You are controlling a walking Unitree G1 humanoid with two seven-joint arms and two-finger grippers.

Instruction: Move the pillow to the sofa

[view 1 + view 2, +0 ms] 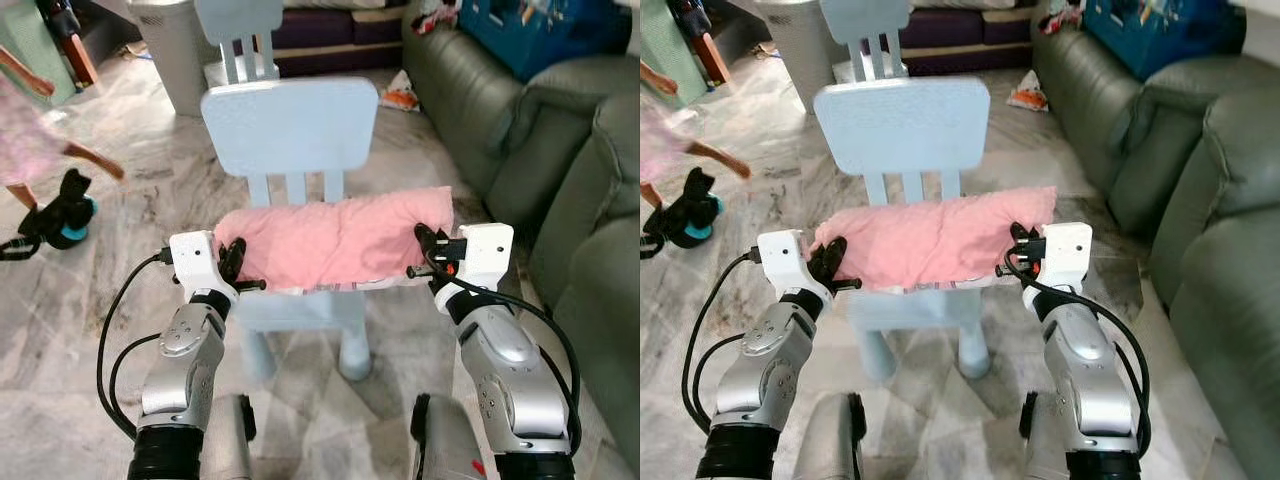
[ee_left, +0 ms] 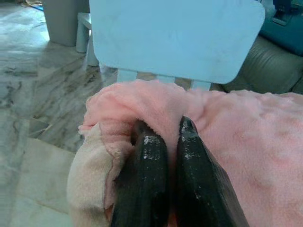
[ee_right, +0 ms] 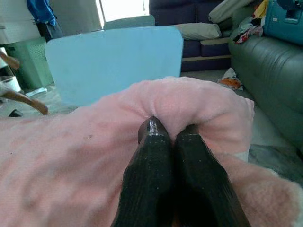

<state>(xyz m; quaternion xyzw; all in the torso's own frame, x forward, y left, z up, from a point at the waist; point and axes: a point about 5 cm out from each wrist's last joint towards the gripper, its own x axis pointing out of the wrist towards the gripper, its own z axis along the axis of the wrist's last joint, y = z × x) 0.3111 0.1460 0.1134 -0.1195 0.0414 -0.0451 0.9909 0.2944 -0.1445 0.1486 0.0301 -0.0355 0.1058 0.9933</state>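
Soft pink fleece pillow (image 1: 335, 240) is held in the air above the seat of the small pale-blue plastic chair (image 1: 290, 125), long axis running left-right across the robot's front. Left gripper (image 1: 232, 262) is clenched on a fold at the pillow's left end and right gripper (image 1: 432, 248) is clenched on a fold at its right end, so both arms are equally near. Grey-green leather sofa (image 1: 560, 190) sits off to the robot's right, so the carry probably goes rightward.

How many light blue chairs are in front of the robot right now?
2: the near chair is below the pink pillow, pinched by the left tool and right tool; another chair stands behind it, partly hidden.
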